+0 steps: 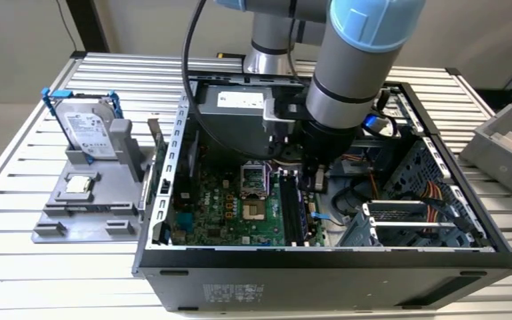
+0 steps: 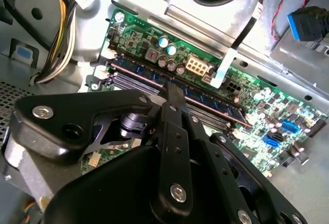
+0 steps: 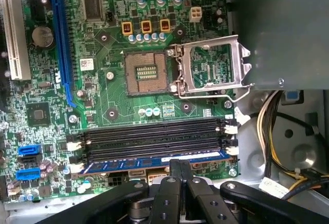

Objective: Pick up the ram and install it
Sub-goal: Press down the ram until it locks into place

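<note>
Now we see the ram [image 3: 154,161], a long flat blue stick with a pale label strip, lying in the outermost memory slot of the glossy green motherboard [image 3: 103,88] (three black slots beside it). Our matte black gripper [image 3: 178,166] rests on its edge, fingers pressed together. A silver hard drive [image 1: 87,127] stands on the grey tray [image 1: 61,220].

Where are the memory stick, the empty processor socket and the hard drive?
ram [image 3: 154,161]: first wrist view, blue board's long face, in the slot.
processor socket [image 3: 147,72]: first wrist view, its pin field.
hard drive [image 1: 89,127]: exterior view, silver face.
</note>
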Tool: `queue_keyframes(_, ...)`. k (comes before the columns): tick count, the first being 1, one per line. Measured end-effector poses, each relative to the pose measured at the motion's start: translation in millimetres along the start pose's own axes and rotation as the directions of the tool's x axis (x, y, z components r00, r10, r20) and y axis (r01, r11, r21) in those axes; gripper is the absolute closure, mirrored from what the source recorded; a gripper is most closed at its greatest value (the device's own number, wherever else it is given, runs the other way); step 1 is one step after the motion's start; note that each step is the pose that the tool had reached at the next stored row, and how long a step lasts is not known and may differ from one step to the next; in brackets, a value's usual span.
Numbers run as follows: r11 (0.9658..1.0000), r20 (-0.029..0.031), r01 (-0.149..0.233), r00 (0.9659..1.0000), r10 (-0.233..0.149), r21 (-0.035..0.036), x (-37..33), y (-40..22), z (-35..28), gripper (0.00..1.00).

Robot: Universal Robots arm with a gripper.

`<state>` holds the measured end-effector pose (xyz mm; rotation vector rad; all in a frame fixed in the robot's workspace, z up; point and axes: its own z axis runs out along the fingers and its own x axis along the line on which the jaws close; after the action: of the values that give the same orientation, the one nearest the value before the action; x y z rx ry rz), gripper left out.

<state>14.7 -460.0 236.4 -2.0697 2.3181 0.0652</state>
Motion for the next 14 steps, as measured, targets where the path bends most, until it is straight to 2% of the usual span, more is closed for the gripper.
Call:
queue_keyframes(4,0.9994,-0.0045,0.036,0.9994,-0.036,-0.0029,0.2,-0.3,2.2,1.0)
queue_keyframes(8,0.9976,-0.0057,0.069,0.9976,-0.069,-0.0075,1.0,-0.4,4.1,1.0)
queue_keyframes(12,0.9967,-0.0065,0.081,0.9967,-0.081,-0.0085,4.7,-0.8,4.5,1.0)
queue_keyframes(14,0.9966,-0.0108,0.082,0.9966,-0.082,-0.0107,6.4,-1.1,4.5,1.0)
